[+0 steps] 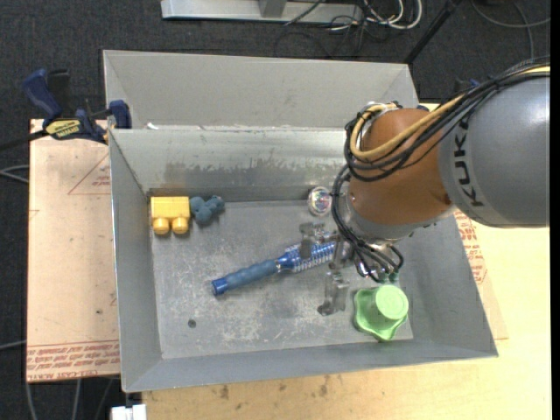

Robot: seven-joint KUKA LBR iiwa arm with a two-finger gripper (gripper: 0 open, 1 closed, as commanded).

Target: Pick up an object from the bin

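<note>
My gripper (320, 268) reaches down to the bin floor right of the middle, under the orange wrist cover. It is open, with one metal finger (310, 233) behind and the other (331, 301) in front of the ribbed right end of a blue-handled tool (262, 272). The tool lies slanted on the floor, its handle pointing toward the front left. The fingers stand apart from it on either side. A green cup-like thing (381, 311) lies just right of the front finger. A small shiny clear ball (319, 201) rests by the back wall, behind the gripper.
A yellow two-stud block (170, 214) sits at the back left, with a small blue-grey piece (207, 208) touching its right side. The arm and its cables hang over the bin's right part.
</note>
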